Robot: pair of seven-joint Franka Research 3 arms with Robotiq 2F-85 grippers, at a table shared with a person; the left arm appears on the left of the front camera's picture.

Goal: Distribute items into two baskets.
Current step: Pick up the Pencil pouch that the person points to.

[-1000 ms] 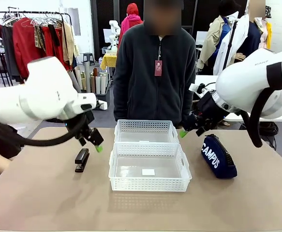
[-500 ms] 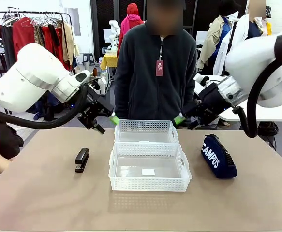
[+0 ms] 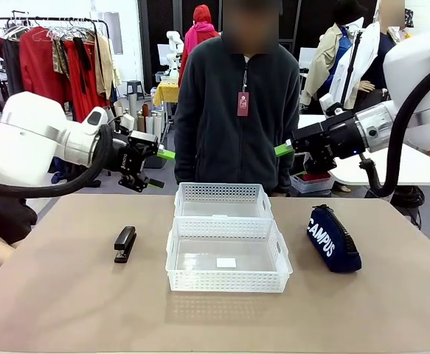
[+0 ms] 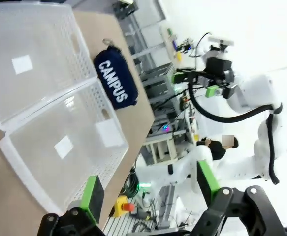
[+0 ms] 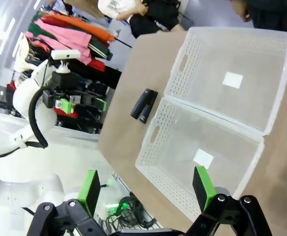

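Observation:
The black stapler (image 3: 125, 244) lies on the table left of the two baskets. The navy CAMPUS pouch (image 3: 333, 237) lies to their right. The near basket (image 3: 228, 280) and the far basket (image 3: 223, 193) stand end to end in the middle, both empty. My left gripper (image 3: 161, 169) hangs open in the air above the table's far left, well clear of the stapler. My right gripper (image 3: 284, 150) is raised and open above the far right. The left wrist view shows open fingers (image 4: 91, 192), the baskets (image 4: 81, 46) and the pouch (image 4: 116, 83). The right wrist view shows open fingers (image 5: 204, 187), the stapler (image 5: 144, 104) and the baskets (image 5: 158, 137).
A person in a dark fleece (image 3: 237, 110) stands at the far edge behind the baskets, one hand in sight. Clothes racks (image 3: 52, 59) stand farther back. Bare tabletop (image 3: 67, 302) lies in front of and around the baskets.
Both arms have lifted away from the table. The left gripper rose from just above the stapler and swung back; the right gripper rose from beside the far basket. The items stayed put.

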